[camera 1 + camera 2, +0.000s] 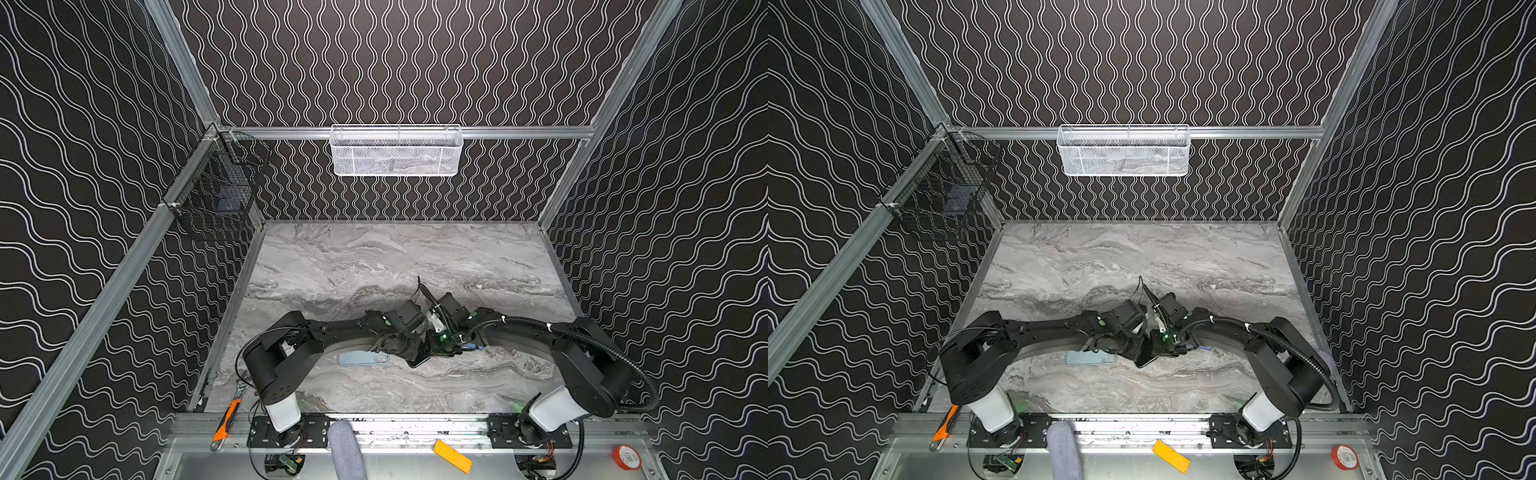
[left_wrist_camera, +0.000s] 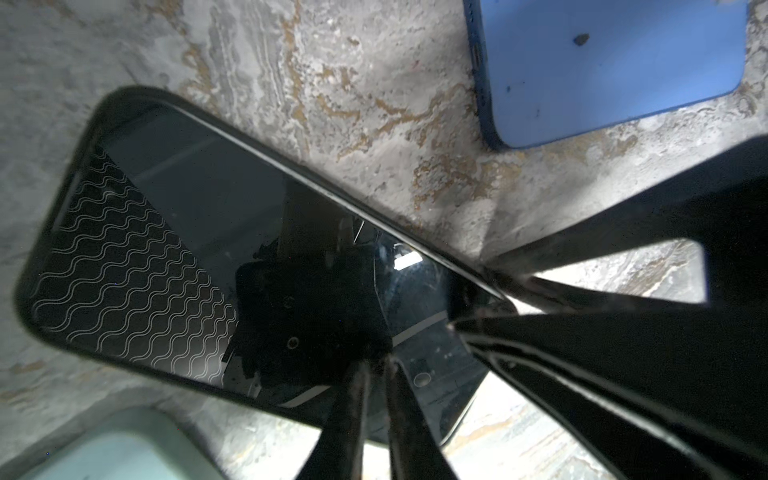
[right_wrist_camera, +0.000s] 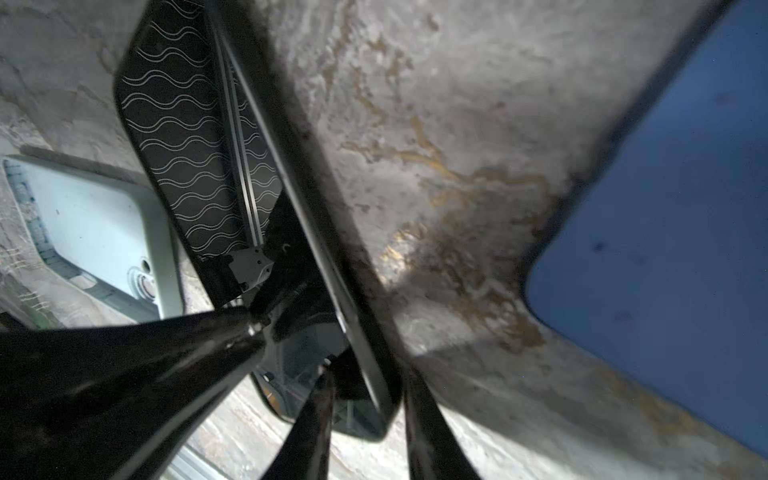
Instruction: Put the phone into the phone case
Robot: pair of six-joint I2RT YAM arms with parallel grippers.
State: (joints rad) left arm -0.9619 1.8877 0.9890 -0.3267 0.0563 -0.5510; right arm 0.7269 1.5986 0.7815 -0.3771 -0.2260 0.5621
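Note:
The black phone (image 2: 187, 232) lies screen up on the marble table (image 1: 374, 266), between the two arms in both top views (image 1: 417, 362) (image 1: 1145, 362). A matte black rim (image 2: 133, 93), which looks like the phone case, wraps its far end and one long side (image 3: 316, 199). My left gripper (image 2: 376, 365) is slightly open, both tips resting on the screen near one end. My right gripper (image 3: 368, 386) straddles the long edge at that same end. One of its fingers is on the screen and the other against the outer wall, both touching.
A mint-green phone-shaped item (image 1: 363, 358) (image 3: 95, 232) lies just left of the grippers, and a blue one (image 2: 602, 70) (image 3: 665, 249) lies on the other side. A white mesh basket (image 1: 396, 151) and a black wire basket (image 1: 216, 187) hang on the walls. An orange cutter (image 1: 226, 419) lies on the front rail.

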